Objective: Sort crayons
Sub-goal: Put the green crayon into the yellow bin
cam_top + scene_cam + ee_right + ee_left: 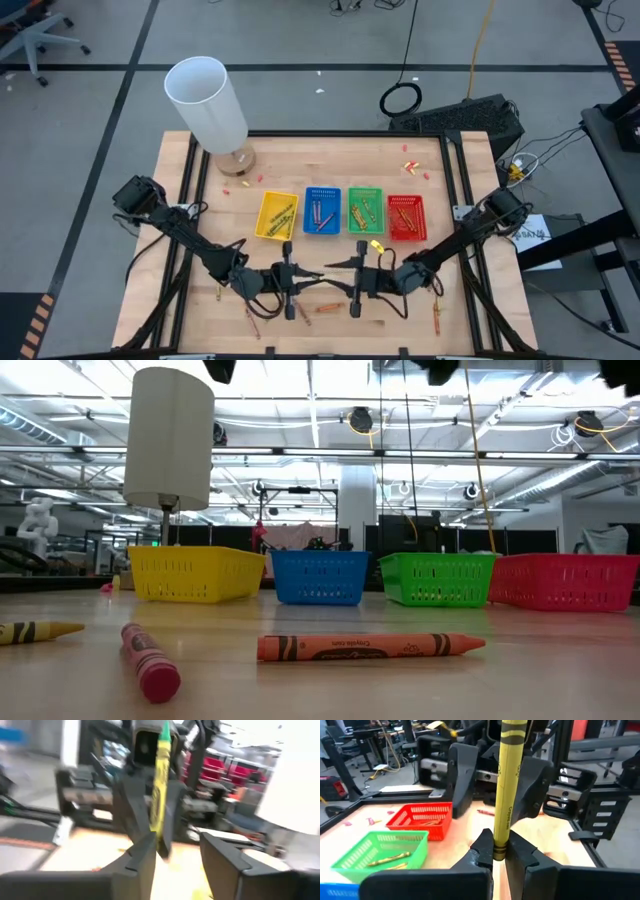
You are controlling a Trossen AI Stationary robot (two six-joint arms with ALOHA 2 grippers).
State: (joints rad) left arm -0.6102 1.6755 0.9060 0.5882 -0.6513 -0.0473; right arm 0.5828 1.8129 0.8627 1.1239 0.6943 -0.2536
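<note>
Handover in progress at 6 o'clock of the table, judging by the wrist views: left gripper [493, 851] is clamped on the lower end of a yellow crayon [507, 780], pads pinching the wrapper right at the black band, stick standing up between the fingers. Right gripper [175, 852] faces it nose to nose, jaws spread with the same crayon sitting in the gap against one finger, so it looks released or just about. In the high view both grippers meet low centre, left gripper [288, 280] at about 7 o'clock, right gripper [357, 280] at about 5. Four trays sit mid-table toward 12 o'clock: yellow tray [277, 215], blue tray [322, 210], green tray [365, 209], red tray [406, 217], each with crayons already in. Loose ones left near the front edge: an orange crayon [370, 647], a red crayon [150, 662], another yellow one [35, 630] at 9 o'clock in the low view. Handling guess: light, stiff wax, brittle, will snap if levered; paper wrapper gives decent friction, bare tip is slick. Best grip is mid-wrapper across the short axis, light squeeze. End grip as now risks it pivoting on the way to the yellow tray.
</note>
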